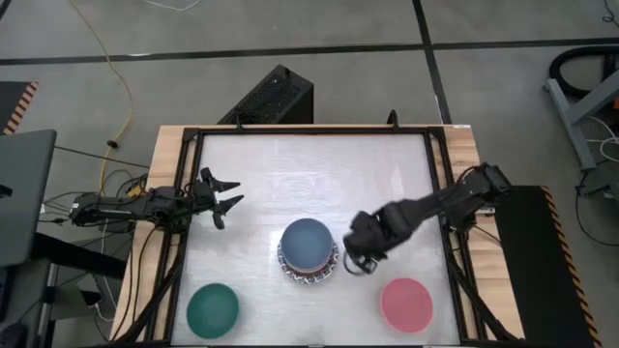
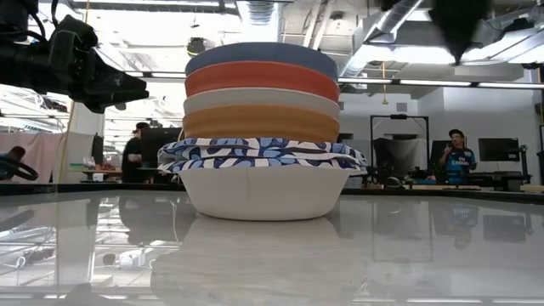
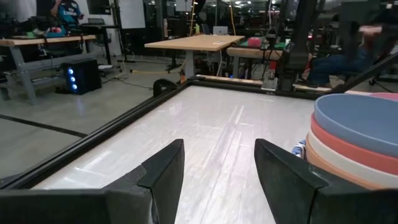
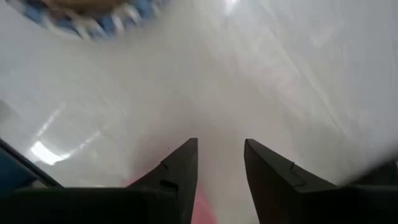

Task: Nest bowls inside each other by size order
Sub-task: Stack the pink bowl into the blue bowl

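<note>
A stack of bowls (image 1: 308, 249) stands at the table's middle near the front. In the low view the stack (image 2: 262, 127) has a white bowl at the bottom, then blue-and-white patterned ones, orange, cream, red, and slate-blue on top. A dark green bowl (image 1: 213, 309) rests at the front left and a pink bowl (image 1: 406, 304) at the front right. My right gripper (image 1: 356, 263) hangs open just right of the stack, pointing down, with nothing between its fingers (image 4: 221, 155). My left gripper (image 1: 224, 198) waits open at the table's left edge, level, facing the stack (image 3: 354, 143).
A black frame (image 1: 193, 145) rims the table. Bare white tabletop (image 1: 319, 174) stretches behind the stack. A black box (image 1: 276, 97) sits on the floor beyond the far edge. People and desks show in the room behind, in the low view.
</note>
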Robot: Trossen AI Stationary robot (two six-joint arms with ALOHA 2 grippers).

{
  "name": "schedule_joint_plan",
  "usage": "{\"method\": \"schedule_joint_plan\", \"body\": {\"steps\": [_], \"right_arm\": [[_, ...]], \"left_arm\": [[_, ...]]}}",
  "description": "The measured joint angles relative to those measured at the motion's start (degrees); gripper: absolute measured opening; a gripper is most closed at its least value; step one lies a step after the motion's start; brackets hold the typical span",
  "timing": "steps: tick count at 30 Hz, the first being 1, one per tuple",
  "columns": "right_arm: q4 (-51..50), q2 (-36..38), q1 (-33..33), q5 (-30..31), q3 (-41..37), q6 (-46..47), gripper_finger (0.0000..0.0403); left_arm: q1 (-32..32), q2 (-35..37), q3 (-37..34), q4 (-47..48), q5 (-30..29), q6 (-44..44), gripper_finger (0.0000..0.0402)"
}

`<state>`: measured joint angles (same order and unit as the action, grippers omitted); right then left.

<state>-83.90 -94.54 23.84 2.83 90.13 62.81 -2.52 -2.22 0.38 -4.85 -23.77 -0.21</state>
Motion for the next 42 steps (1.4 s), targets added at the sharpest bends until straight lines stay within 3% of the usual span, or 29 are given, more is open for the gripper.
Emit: {"method": "schedule_joint_plan", "body": {"steps": [4, 11, 21, 27, 32, 35, 38, 42], "right_arm": [[-6.1, 0.1, 6.2, 0.0, -0.4, 13.5, 0.0147], [-6.2, 0.1, 16.8, -0.1, -0.4, 33.5, 0.0147], [-6.1, 1.1, 27.7, -0.1, -0.4, 54.5, 0.0147], [-6.1, 1.5, 30.4, 0.0, -1.8, 59.3, 0.0147], [-4.6, 4.6, 31.3, -1.1, -9.8, 61.7, 0.0147], [1.8, 7.1, 31.3, -2.5, -14.9, 61.8, 0.0147], [9.3, 8.8, 31.9, 0.3, -17.9, 60.2, 0.0147], [10.7, 9.1, 33.4, 4.2, -20.0, 60.5, 0.0147]], "left_arm": [[0.0, 0.0, 0.0, 0.0, 0.0, 0.0, 0.0185], [0.0, 0.0, 0.0, 0.0, 0.0, 0.0, 0.0185], [0.0, 0.0, 0.0, 0.0, 0.0, 0.0, 0.0185], [0.0, 0.0, 0.0, 0.0, 0.0, 0.0, 0.0185], [0.0, 0.0, 0.0, 0.0, 0.0, 0.0, 0.0185], [0.0, 0.0, 0.0, 0.0, 0.0, 0.0, 0.0185], [0.0, 0.0, 0.0, 0.0, 0.0, 0.0, 0.0185], [0.0, 0.0, 0.0, 0.0, 0.0, 0.0, 0.0185]]}}
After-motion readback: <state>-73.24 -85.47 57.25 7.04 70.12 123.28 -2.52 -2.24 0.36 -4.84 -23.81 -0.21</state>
